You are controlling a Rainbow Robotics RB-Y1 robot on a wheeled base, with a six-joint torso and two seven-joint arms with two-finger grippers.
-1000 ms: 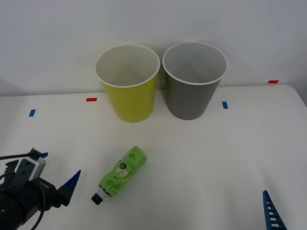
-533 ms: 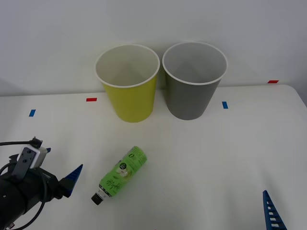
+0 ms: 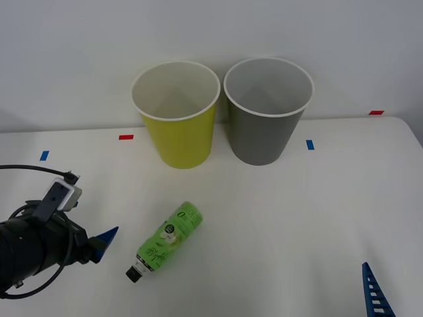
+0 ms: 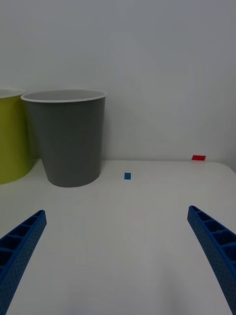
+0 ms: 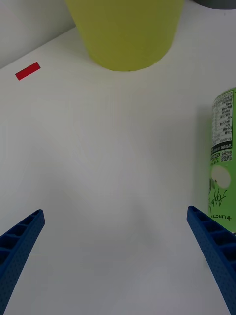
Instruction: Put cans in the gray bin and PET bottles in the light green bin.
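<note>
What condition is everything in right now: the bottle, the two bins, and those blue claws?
PET bottle: lying on its side on the table, black cap on, not held.
Light green bin: upright, nothing visible inside.
Gray bin: upright, nothing visible inside.
Left gripper: open, beside the bottle, holding nothing.
Right gripper: open, raised over the table, holding nothing.

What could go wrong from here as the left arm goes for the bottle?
The PET bottle lies on its side off to one side of the open left gripper, so a finger may nudge it and roll it away. The light green bin and gray bin stand close together, so a sloppy drop might land in the wrong one. The right gripper waits at the near edge.
</note>
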